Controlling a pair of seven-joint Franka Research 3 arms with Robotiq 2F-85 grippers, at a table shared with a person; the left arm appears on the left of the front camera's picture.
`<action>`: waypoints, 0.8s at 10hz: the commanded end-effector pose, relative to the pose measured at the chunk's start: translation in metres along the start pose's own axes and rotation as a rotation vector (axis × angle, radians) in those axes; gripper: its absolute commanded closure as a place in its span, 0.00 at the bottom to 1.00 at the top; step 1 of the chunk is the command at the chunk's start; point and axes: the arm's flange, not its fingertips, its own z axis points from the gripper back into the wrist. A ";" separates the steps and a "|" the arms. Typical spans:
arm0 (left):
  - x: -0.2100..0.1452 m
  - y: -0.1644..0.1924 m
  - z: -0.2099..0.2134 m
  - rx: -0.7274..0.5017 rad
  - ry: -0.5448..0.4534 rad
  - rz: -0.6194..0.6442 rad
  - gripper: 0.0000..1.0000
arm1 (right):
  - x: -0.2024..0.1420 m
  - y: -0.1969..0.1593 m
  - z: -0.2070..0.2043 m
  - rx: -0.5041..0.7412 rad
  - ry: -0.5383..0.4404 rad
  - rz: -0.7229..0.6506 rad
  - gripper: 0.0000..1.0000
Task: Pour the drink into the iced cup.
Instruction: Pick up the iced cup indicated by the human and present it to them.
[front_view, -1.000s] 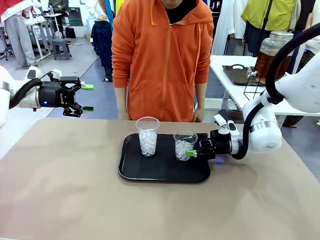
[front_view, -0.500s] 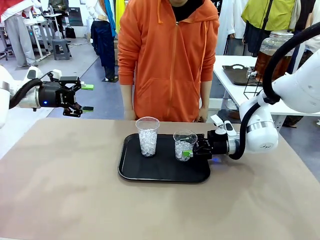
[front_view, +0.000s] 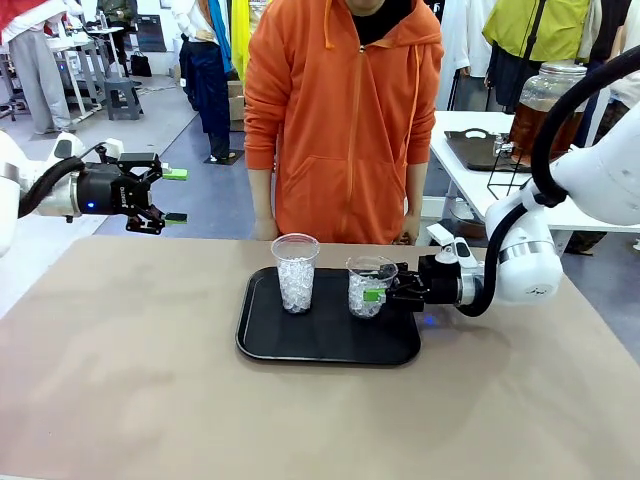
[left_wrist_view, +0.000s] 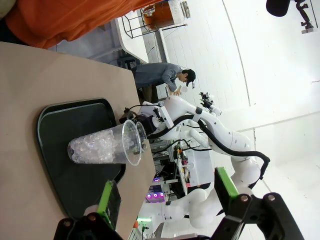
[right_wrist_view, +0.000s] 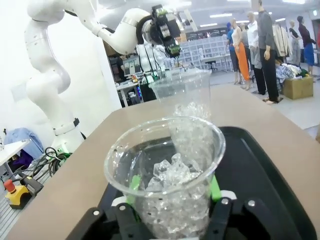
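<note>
My right jaws are clamping the clear plastic ice-filled cup (front_view: 369, 290) at three o'clock on the black tray (front_view: 300, 350); my left jaws are gaping empty; nothing is poured yet.

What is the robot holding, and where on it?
The right gripper grips the shorter cup of ice around its side, below the rim. The left gripper holds nothing.

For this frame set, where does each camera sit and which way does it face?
Front: between the arms, facing across the table at the person; left gripper open in the air, right gripper shut on the shorter cup.
Left wrist: on the left arm, rolled sideways, looking past its own fingers at the tray and taller cup.
Right wrist: looking along its fingers at the shorter cup.
Shared: all three show both cups.
</note>
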 end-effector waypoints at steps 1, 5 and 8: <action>0.000 -0.001 0.001 -0.012 0.001 -0.014 0.00 | 0.026 -0.005 -0.002 -0.010 -0.071 0.006 0.38; 0.000 -0.001 0.001 -0.012 0.001 -0.014 0.00 | 0.115 -0.025 0.004 -0.008 0.028 0.066 0.38; 0.000 -0.001 0.001 -0.012 0.001 -0.014 0.00 | 0.151 -0.052 0.004 0.002 0.090 0.008 0.38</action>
